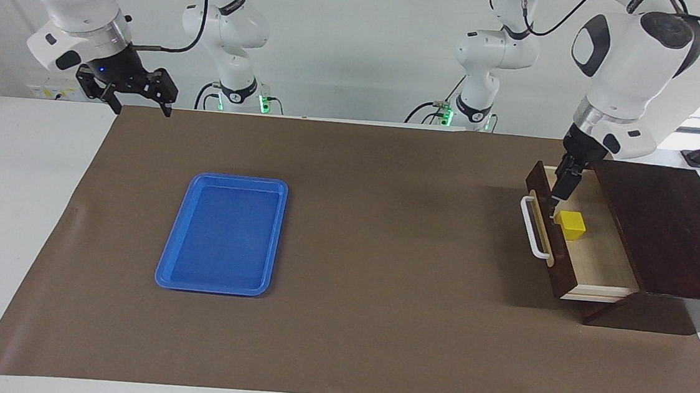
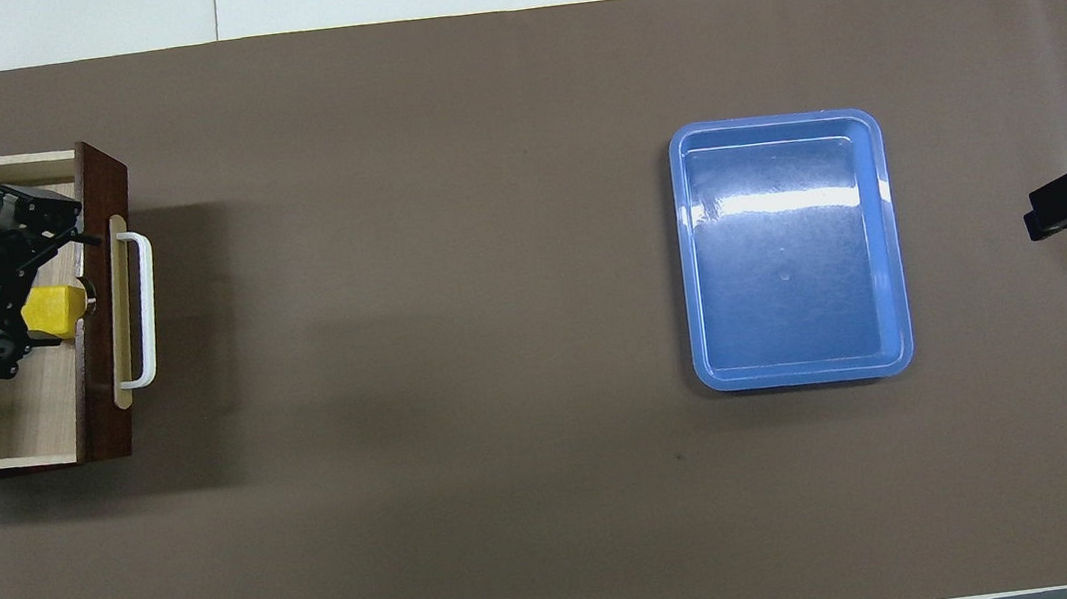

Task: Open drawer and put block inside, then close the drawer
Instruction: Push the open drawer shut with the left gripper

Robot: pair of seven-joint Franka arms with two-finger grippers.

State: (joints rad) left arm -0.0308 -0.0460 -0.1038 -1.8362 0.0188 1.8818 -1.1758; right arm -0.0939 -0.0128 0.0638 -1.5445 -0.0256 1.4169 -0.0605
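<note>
Two grippers open, empty: left gripper (image 1: 555,199) over pulled-out drawer (image 1: 594,266) holding yellow block (image 1: 571,225); right gripper (image 1: 139,100) waiting at right arm's table end.

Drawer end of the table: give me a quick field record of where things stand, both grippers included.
drawer: dark brown wooden drawer with white bar handle, pulled open from its dark wooden box
block: small yellow cube on the drawer floor, beside the front panel
left gripper: open, over the open drawer beside the cube, holding nothing
right gripper: open, waiting above the right arm's end of the table
blue plastic tray: on the brown mat, nothing in it
remaining: close drawer
</note>
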